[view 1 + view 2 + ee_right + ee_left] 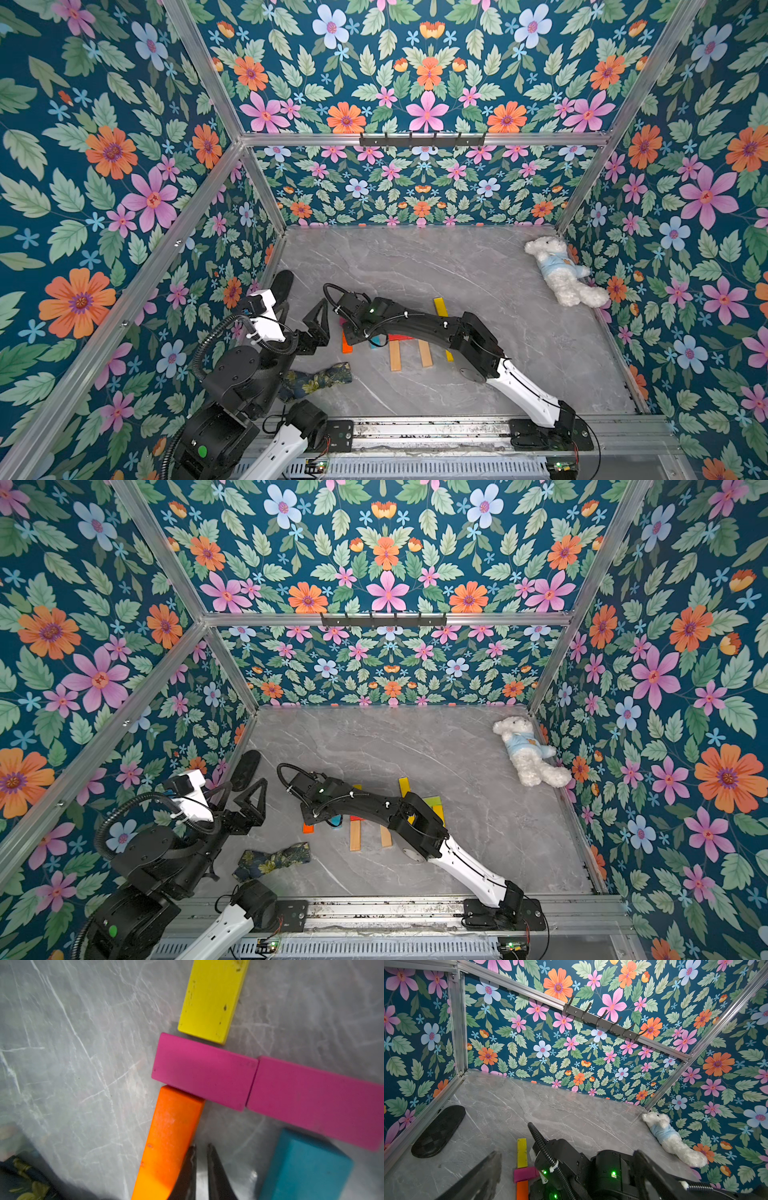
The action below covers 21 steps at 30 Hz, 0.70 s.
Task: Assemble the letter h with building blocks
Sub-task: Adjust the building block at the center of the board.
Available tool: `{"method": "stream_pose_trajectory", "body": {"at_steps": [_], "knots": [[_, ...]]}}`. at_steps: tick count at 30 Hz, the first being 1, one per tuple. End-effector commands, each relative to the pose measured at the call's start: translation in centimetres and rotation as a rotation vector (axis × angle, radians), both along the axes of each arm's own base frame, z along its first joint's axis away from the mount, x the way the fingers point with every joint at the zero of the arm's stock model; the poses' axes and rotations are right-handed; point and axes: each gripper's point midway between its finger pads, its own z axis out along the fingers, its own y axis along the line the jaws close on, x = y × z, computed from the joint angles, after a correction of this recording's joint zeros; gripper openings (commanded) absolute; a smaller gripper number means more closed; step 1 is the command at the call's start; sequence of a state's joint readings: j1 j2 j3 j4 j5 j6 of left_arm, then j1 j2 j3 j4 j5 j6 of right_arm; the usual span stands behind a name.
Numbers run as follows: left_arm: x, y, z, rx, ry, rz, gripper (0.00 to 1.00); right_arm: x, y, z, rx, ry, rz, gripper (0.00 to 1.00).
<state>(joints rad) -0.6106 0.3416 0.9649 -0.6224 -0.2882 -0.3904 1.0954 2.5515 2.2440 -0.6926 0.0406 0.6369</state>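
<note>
The building blocks (395, 355) lie flat on the grey marble table (415, 257), bunched front and centre. The right arm (419, 326) stretches straight across them, so in both top views I cannot count them or read the full shape. What peeks out is two plain wood bars (425, 353) side by side, a long yellow bar (440, 307) behind the arm, a sliver of red (400, 337) and a lime piece (432, 802) half under the elbow.

Up close in the right wrist view, a yellow block (212, 999) and an orange block (170, 1142) meet a short magenta block (203, 1072) from opposite sides. A second magenta block (315, 1101) joins it end to end and runs out of frame. A blue block (305, 1167) sits apart, also cut off.

The right gripper (200, 1167) is parted by a thin slit with bare table showing through, clutching nothing. One tip is right beside the orange block; whether it touches, I cannot tell.

The left gripper (318, 322) is spread wide and empty, left of the blocks; its fingers (483, 1176) are blurred and cropped in its own camera.

A patterned cloth (320, 378) is partly tucked under the left arm, and a black oval pad (282, 282) lies by the left wall. A white plush bear (561, 270) lies against the far right wall.
</note>
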Motion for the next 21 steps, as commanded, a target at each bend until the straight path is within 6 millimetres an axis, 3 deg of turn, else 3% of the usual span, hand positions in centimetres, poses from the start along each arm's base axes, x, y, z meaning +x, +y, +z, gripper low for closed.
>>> {"method": "stream_pose_trajectory", "body": {"at_steps": [1,7,12,15,21], "knots": [[0.1,0.1,0.0,0.011,-0.004,0.006,0.99,-0.2,-0.5,-0.8,-0.025,0.020,-0.008,0.15],[0.2,0.0,-0.1,0.013,-0.001,0.007,0.99,-0.2,-0.8,-0.7,-0.033,0.016,-0.014,0.16],[0.2,0.0,-0.2,0.014,0.000,0.007,0.99,0.1,-0.6,0.5,0.001,-0.011,-0.019,0.18],[0.3,0.0,-0.2,0.015,0.001,0.007,0.99,0.7,-0.6,2.6,0.024,-0.063,-0.012,0.19],[0.4,-0.1,-0.5,0.017,0.007,0.008,0.99,1.5,-1.3,10.0,0.141,-0.213,-0.012,0.29]]}}
